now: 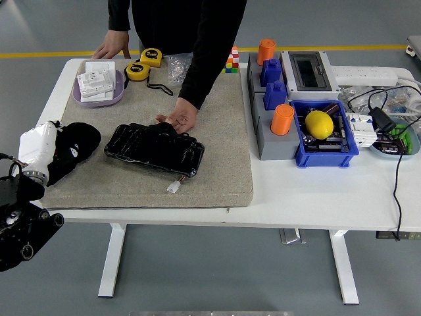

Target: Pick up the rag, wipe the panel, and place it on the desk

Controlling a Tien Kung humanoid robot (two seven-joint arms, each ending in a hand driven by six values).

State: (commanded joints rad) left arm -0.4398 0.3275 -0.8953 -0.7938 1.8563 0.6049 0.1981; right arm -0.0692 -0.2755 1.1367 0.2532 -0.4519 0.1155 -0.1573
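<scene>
Nearest the camera, the left arm comes in from the lower left corner, and its robot hand (41,146), wrapped in white, sits at the left edge of the grey mat (217,164). The black rag (74,150) is bunched against that hand and draped over the mat's left end; the fingers are starting to open in the cloth, so the rag appears to be coming free, though the cloth hides the exact hold. The right arm is nowhere in the shot.

Just right of the rag, but apart from it, lies the glossy black panel (154,149), slightly angled on the mat, a small white connector (173,187) trailing at its near edge. A person's hand (176,119) presses on the panel's far edge, seemingly steadying it.

Judging by the layout, the job looks about done: the rag is being set down on the mat. The wiping is already past, rag and panel are not touching, and letting go of the rag fully comes next.

Further back, a lilac tray (99,99) and two yellow tape measures (145,64) line the far side.
</scene>
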